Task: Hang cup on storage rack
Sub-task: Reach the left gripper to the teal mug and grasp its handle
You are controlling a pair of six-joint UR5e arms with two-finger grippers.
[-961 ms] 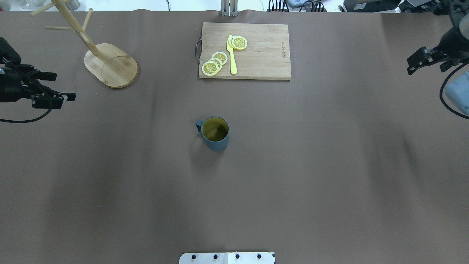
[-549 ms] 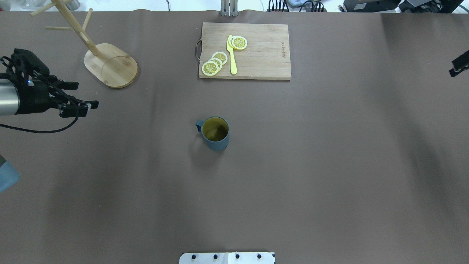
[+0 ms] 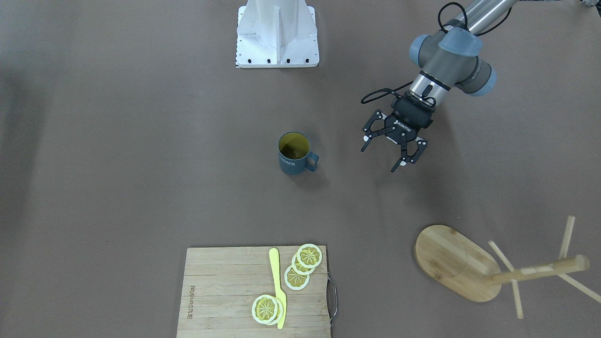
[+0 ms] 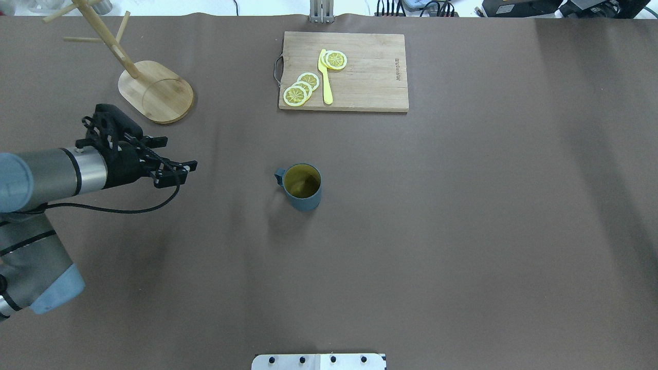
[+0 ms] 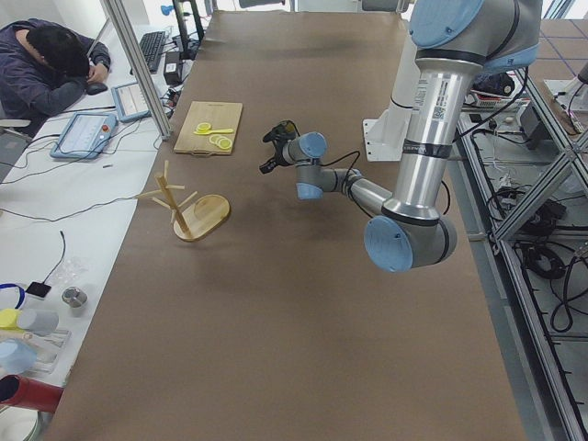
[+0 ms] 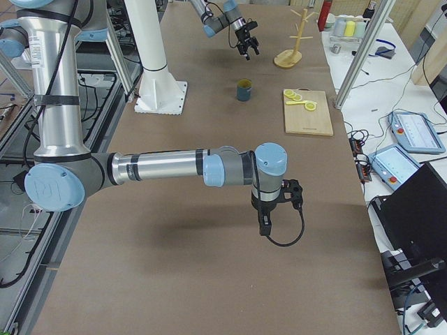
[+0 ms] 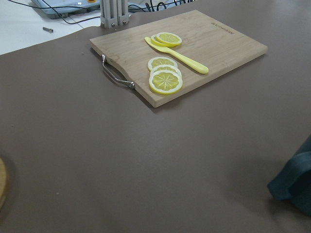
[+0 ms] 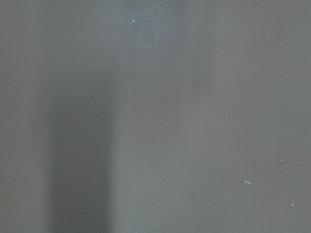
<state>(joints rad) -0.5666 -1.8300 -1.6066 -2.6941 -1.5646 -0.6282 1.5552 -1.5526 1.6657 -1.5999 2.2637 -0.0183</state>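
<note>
Left gripper (image 4: 180, 152) has advanced from the left edge of the overhead view inward toward the cup (image 4: 303, 187); it is nearer now but well apart from it, and more of its grey forearm has come into view. Right gripper (image 6: 264, 225) has withdrawn from the top right corner of the overhead view and now shows only in the exterior right view, over bare table.
</note>
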